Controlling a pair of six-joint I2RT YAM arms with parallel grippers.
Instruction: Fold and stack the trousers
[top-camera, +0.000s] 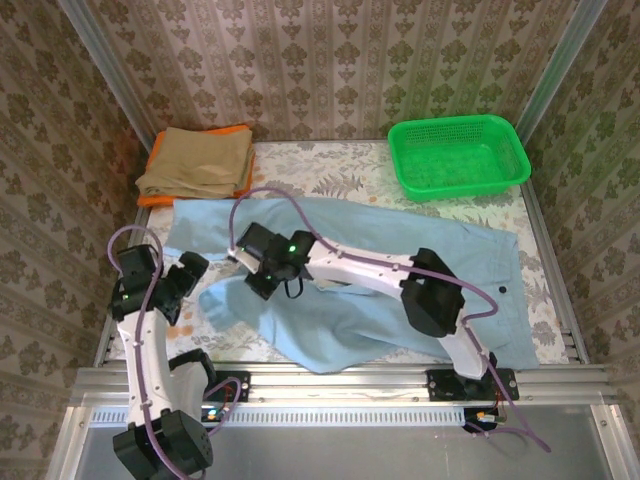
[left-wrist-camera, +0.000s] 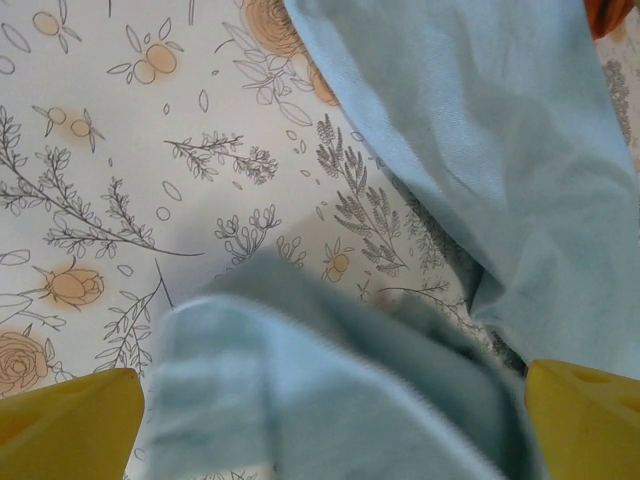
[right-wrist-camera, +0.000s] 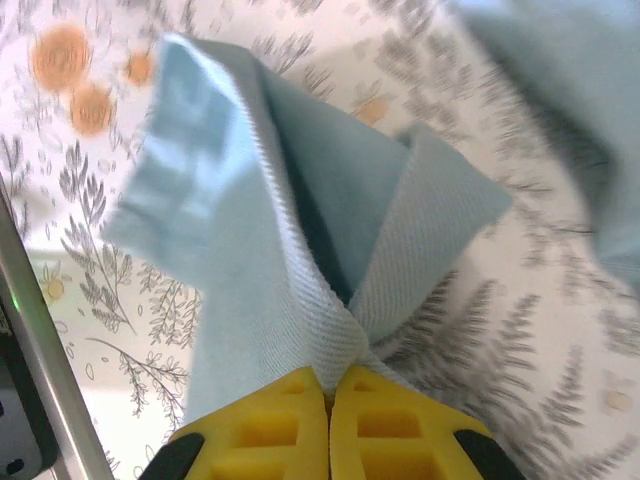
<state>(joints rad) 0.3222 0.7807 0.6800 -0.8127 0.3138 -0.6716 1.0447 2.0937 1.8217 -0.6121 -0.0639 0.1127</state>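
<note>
From above, the light-blue trousers (top-camera: 380, 225) lie loosely spread across the middle of the flowered surface (top-camera: 330, 175). They run from near the left edge to close by the right edge, and the cloth is rumpled toward the near edge. The right gripper (top-camera: 250, 270) reaches across to the left half of the garment and holds the cloth up. The left gripper (top-camera: 192, 272) sits by the left edge, just beside the end of the garment nearest it. In the far left corner folded khaki trousers (top-camera: 195, 160) rest on an orange cloth (top-camera: 150, 200). A green mesh basket (top-camera: 450, 122) stands in the far right corner.

In the left wrist view, the left gripper (left-wrist-camera: 330, 420) has its jaws spread wide, with one yellow finger (left-wrist-camera: 65, 425) at either lower corner. A raised fold of the trousers (left-wrist-camera: 500, 150) lies between them over the surface (left-wrist-camera: 120, 120). A scrap of the orange cloth (left-wrist-camera: 612, 12) peeks in at the top.

In the right wrist view, the right gripper (right-wrist-camera: 330, 410) has its jaws pressed together. They pinch a bunched edge of the trousers (right-wrist-camera: 300, 230), which rises clear of the surface (right-wrist-camera: 520, 330). A metal rail (right-wrist-camera: 40, 330) runs along the left.
</note>
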